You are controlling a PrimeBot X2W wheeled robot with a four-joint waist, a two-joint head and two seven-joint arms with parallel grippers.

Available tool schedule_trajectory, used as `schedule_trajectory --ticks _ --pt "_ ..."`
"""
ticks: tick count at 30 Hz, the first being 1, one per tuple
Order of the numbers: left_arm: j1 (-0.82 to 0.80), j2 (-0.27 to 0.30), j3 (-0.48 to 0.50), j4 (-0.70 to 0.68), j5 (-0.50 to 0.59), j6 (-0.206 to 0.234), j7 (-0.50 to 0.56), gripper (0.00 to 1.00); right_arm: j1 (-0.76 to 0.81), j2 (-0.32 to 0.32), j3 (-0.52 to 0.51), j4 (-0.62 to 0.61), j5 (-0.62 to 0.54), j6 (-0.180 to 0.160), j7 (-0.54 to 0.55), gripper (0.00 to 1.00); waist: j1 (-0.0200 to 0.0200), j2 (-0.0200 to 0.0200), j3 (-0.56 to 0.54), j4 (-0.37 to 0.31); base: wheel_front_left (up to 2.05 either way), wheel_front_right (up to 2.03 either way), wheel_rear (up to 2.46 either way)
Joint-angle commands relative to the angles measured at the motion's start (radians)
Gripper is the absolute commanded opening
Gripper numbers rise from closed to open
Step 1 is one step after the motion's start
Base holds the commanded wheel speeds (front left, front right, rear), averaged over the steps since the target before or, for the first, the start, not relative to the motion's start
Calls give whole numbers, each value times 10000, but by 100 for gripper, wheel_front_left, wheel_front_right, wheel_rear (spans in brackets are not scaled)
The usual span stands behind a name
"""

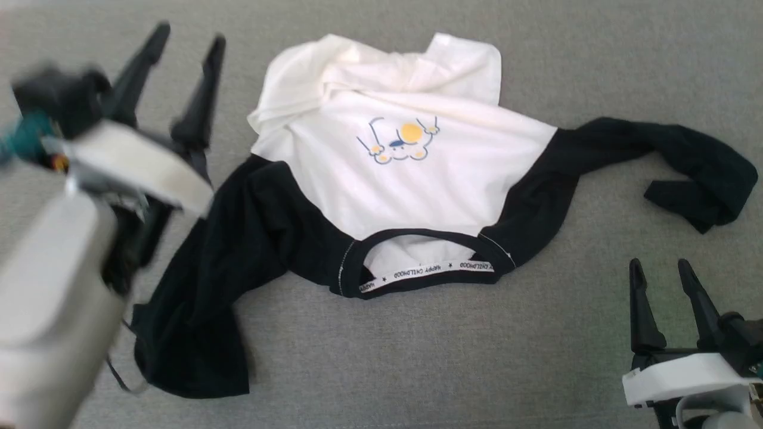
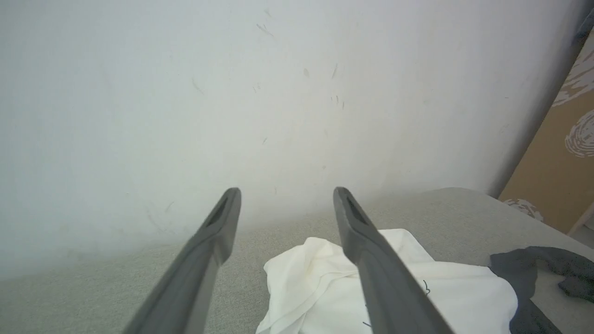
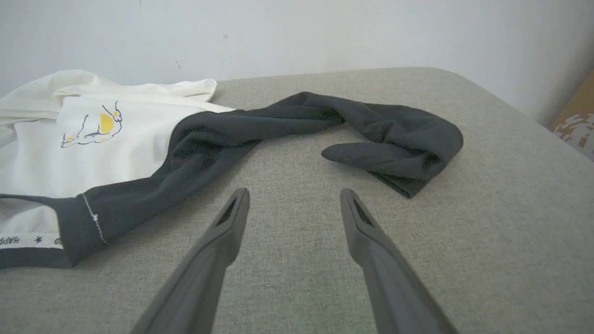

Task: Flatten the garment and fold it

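The garment (image 1: 405, 179) lies crumpled in the middle of the grey fabric surface (image 1: 417, 357), collar toward the robot and bunched white hem toward the far edge.

The head view takes in all of it: the chest print (image 1: 400, 140), the lettered neck band (image 1: 429, 271), and 2 black sleeves spread left (image 1: 214, 268) and right (image 1: 685, 161). The left gripper (image 1: 191, 34) shows blurred there, raised beside the left sleeve, fingers wide apart and holding nothing.

The left wrist view adds the wall (image 2: 185, 93) behind the far edge and a brown board (image 2: 557, 162).

The right gripper (image 3: 294, 191) is spread just as wide and empty. Its wrist view shows the right sleeve doubled back near the rounded far-right corner.
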Motion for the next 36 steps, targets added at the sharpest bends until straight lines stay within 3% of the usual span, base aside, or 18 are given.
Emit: schedule_trajectory --ticks 1,7,9,11,12,13,17,25,30,36 --pt "588 24 19 -381 331 320 -413 100 125 26 -32 -100 -54 -7 35 100 2 1 -377 255 0 0 0" --pt "3093 -446 769 -2348 1299 2018 -1133 100 413 26 8 -358 -6 -7 117 100 2 1 -675 352 0 0 0" --pt "4088 -1026 1505 -3183 1699 2588 -1145 100 471 26 55 -423 -8 -7 128 100 2 1 -774 335 0 0 0" --pt "5191 -1557 2092 -3858 2295 2908 -1148 100 517 26 51 -464 -6 -7 130 100 2 1 -888 322 0 0 0" --pt "5191 -1557 2092 -3858 2295 2908 -1148 100 517 26 51 -464 -6 -7 130 100 2 1 -888 322 0 0 0" --pt "5725 -1979 2441 -4167 2440 3012 -1149 100 545 26 37 -474 -14 -7 133 100 2 1 -952 325 0 0 0" --pt "7474 -3079 3006 -4503 3095 2663 -1151 100 712 26 -7 -503 -2 -7 178 100 2 1 -1205 404 0 0 0" --pt "8345 -4054 3436 -3705 3925 1490 -1152 100 955 26 100 -545 32 -7 280 100 2 1 -1528 604 0 0 0" --pt "7996 -3319 3066 -2633 4409 820 -658 100 1051 26 195 -607 52 -7 358 100 2 1 -1535 706 0 0 0" --pt "6917 -2163 2598 -1530 4687 65 1505 100 1058 26 289 -660 55 -7 398 100 2 1 -1341 641 0 0 0"
